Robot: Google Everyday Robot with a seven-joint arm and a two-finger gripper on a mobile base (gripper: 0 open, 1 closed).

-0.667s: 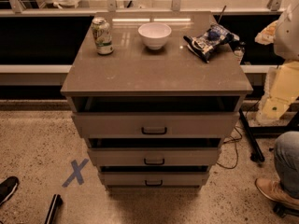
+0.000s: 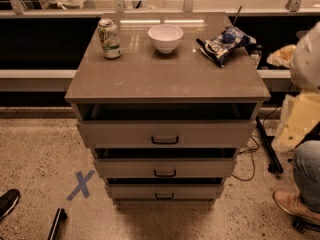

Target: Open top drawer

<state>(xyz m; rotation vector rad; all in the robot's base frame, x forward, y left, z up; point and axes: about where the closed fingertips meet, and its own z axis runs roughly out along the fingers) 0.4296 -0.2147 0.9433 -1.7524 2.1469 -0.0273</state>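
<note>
The top drawer [image 2: 165,133] is the widest grey-beige front under the cabinet top, with a small black loop handle [image 2: 165,140] at its centre. It stands a little way out, and a dark gap shows above its front. The two narrower drawers sit below it. White and cream parts of my arm [image 2: 302,114] show at the right edge, beside the cabinet and apart from the drawer. My gripper is in view there, open.
On the cabinet top [image 2: 165,79] stand a can [image 2: 109,38], a white bowl [image 2: 165,37] and a blue snack bag [image 2: 223,43]. A blue tape X [image 2: 80,185] marks the floor at left. A person's leg and shoe [image 2: 302,184] are at right, with cables [image 2: 265,149] nearby.
The arm parts at the right edge have shifted slightly downward. The drawers and the things on top have not moved.
</note>
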